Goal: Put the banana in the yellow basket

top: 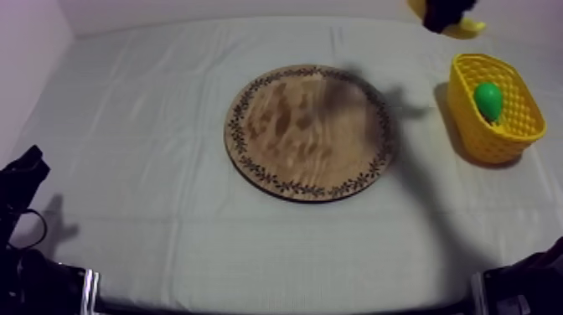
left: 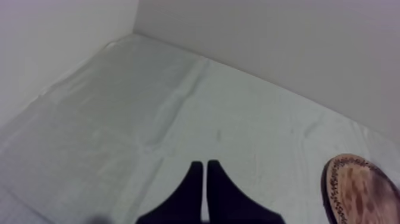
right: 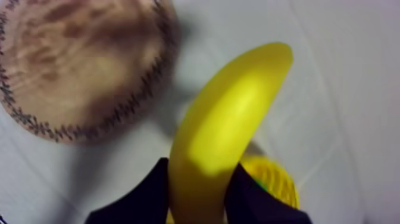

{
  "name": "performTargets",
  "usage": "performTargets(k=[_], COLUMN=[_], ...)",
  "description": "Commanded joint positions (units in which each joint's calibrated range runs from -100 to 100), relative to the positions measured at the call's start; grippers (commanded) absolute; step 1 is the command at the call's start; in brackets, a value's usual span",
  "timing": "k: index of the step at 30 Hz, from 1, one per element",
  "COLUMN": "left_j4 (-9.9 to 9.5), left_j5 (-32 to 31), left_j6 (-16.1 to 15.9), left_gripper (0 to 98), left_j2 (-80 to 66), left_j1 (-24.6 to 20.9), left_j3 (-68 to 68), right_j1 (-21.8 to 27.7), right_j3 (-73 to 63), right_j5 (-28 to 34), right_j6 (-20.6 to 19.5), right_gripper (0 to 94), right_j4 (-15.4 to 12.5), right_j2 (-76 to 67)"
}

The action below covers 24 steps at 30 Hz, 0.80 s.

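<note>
Right gripper (right: pixel 199 168) comes first: its black fingers are clenched round the lower part of the banana (right: pixel 232 113), which is off the board and held in the air at the far right of the table (top: pixel 151 126). The round wooden board (top: pixel 310 132) sits mid-table and is bare, so the pick is done and the carry is the step in hand. To the board's right stands the yellow basket (top: pixel 490 144), on the near side of the raised gripper, with a green toy fruit (top: pixel 488 99) already inside. As I judge it, the next move calls for bringing the banana over the basket's mouth, lowering it beside the green fruit, then letting go. The left gripper (left: pixel 205 167) rests low at the near left, fingers pressed together on nothing.
</note>
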Motion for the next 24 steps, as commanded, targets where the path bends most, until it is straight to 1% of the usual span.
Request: performTargets(k=[1, 6, 10, 16, 24], left_j4=[0.01, 0.01, 0.01, 0.01, 0.01], left_j5=[0.0, 0.0, 0.0, 0.0, 0.0], left_j6=[0.0, 0.0, 0.0, 0.0, 0.0], left_gripper=[0.1, 0.1, 0.1, 0.1, 0.1], left_j2=[0.0, 0.0, 0.0, 0.0, 0.0], left_j1=[0.0, 0.0, 0.0, 0.0, 0.0], left_j3=[0.0, 0.0, 0.0, 0.0, 0.0], right_j1=[4.5, 10.4, 13.7, 15.7, 17.9], right_j3=[4.8, 9.2, 11.1, 10.5, 6.6], right_j5=[-0.1, 0.1, 0.2, 0.5, 1.4], right_j6=[-0.1, -0.5, -1.2, -2.1, -3.2], right_gripper=[23.5, 23.4, 24.1, 24.3, 24.8], right_j4=[0.3, 0.4, 0.4, 0.1, -1.1], right_j2=[-2.8, -5.1, -5.0, -3.0, 0.1])
